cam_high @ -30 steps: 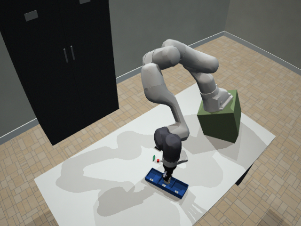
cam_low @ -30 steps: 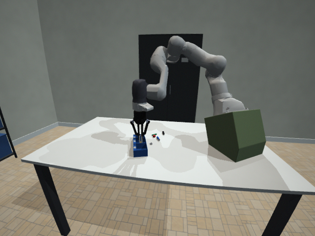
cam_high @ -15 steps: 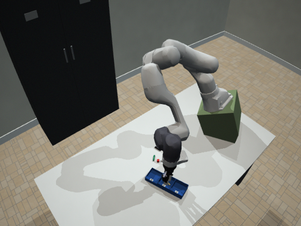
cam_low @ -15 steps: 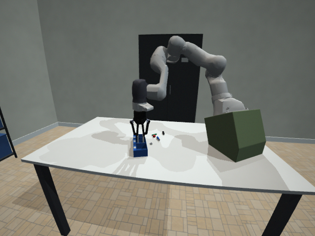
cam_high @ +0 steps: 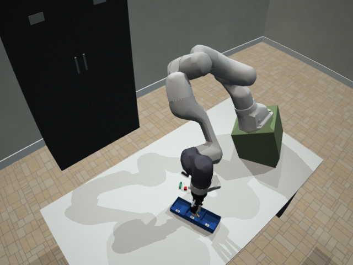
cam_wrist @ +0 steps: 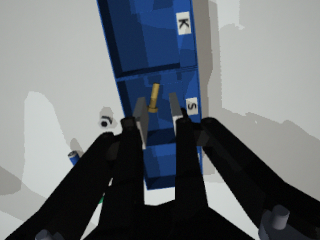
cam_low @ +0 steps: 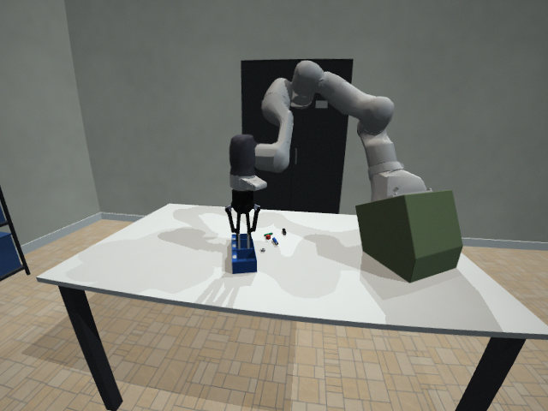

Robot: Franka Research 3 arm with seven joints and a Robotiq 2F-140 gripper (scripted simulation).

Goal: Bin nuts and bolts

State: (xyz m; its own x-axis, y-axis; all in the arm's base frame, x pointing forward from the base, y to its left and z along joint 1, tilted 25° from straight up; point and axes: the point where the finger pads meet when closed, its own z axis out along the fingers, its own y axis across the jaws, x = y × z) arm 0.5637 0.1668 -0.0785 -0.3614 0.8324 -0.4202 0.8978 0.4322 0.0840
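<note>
Gripper [cam_high: 196, 213] [cam_low: 243, 247] [cam_wrist: 158, 105] released, fingers narrowly parted at bin S [cam_high: 192, 217] [cam_low: 253, 246] [cam_wrist: 191, 106]. Expect brass bolt [cam_high: 198, 216] [cam_wrist: 155, 97] inside bin S to handle light, rigid, slippery; if regripping, pinch shank.
</note>
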